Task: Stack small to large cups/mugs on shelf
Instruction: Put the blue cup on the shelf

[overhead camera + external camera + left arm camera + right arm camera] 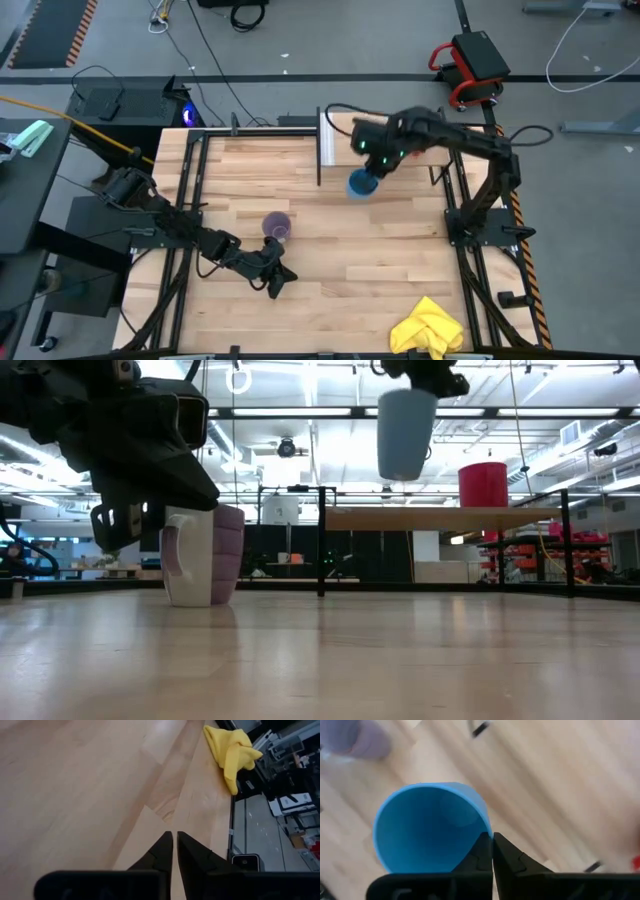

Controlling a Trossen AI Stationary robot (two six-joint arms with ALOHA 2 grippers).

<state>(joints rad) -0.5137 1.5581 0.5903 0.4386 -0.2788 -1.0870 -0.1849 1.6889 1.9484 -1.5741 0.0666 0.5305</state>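
My right gripper [368, 172] is shut on the blue round cup [360, 186] and holds it high above the table, near the shelf; the cup also shows in the low view [405, 435]. The red mug [482, 485] stands on the shelf's wooden board [440, 516]. A white strip lies on the left end of the shelf's board. The purple mug with a pale handle [276, 226] stands upright on the table, left of the middle. My left gripper [279, 286] is shut and empty, just nearer than the purple mug. My right gripper pinches the blue cup's rim [484, 829] with one finger inside the cup and one outside. The fingers come from above, pointing down. The cup hangs upright below them, mouth up, lifted clear of the table and the shelf.
A yellow cloth [430, 328] lies crumpled at the table's near right corner and also shows in the left wrist view [232, 750]. Black frame rails run along the table's left and right sides. Bare wood lies between the purple mug and the cloth.
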